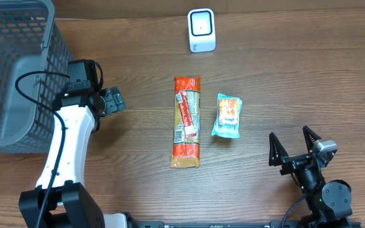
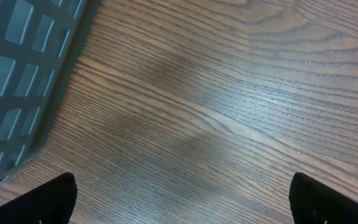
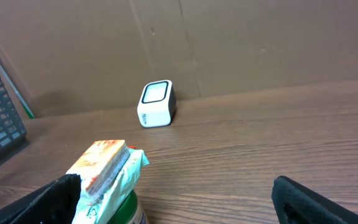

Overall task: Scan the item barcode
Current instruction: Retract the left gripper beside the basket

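**Both grippers empty, packets at the centre**

The long orange packet (image 1: 186, 121) and the small teal packet (image 1: 227, 116) lie side by side, not touching, at the table's (image 1: 296, 63) centre. The scanner (image 1: 201, 30) stands at 12 o'clock. The left gripper (image 1: 115, 101), at 9 o'clock beside the basket (image 1: 11, 76), and the right gripper (image 1: 290, 134), at 4 o'clock, have their jaws spread wide and hold nothing.

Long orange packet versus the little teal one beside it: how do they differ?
The long orange packet is much longer than the small teal packet. The long orange packet has orange-red bands near its ends and a tan tip. The small teal packet has teal edges around an orange picture. The long one lies flat on the wooden table and the small one on a green can, both unheld, pointing lengthwise toward the white scanner.
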`<action>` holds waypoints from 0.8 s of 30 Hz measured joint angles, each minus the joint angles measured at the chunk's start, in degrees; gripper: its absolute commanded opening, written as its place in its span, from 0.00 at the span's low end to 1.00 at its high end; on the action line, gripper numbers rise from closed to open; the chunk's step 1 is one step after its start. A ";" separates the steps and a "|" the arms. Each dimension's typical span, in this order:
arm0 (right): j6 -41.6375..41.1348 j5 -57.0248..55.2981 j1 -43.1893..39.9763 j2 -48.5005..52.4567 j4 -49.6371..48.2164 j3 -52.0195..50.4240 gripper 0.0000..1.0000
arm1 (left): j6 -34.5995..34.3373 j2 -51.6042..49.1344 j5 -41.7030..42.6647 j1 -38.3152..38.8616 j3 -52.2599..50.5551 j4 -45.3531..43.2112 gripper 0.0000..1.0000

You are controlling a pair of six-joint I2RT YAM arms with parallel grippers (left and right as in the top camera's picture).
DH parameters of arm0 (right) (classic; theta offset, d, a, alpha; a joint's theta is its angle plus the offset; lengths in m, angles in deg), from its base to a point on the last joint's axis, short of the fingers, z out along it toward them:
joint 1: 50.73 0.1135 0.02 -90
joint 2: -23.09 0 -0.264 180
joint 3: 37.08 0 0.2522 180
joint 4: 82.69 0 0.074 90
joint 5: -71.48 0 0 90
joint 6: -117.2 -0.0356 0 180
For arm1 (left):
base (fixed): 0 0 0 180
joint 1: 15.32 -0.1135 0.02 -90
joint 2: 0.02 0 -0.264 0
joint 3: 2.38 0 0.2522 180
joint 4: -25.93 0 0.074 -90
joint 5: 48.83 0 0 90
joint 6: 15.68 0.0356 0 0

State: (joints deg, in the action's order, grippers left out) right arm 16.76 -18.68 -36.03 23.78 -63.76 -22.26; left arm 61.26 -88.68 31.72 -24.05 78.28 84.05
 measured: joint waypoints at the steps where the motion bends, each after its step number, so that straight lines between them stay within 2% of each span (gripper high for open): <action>1: 0.00 -0.02 0.00 0.00 0.00 0.00 1.00 | -0.02 0.00 0.00 0.00 0.00 0.00 1.00; 24: -0.28 1.66 0.02 0.00 1.86 0.13 1.00 | 0.00 0.00 0.00 0.00 0.00 0.00 1.00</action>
State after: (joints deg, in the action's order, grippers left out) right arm 16.48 -17.02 -36.01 23.78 -61.90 -22.13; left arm 61.26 -88.68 31.72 -24.05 78.28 84.05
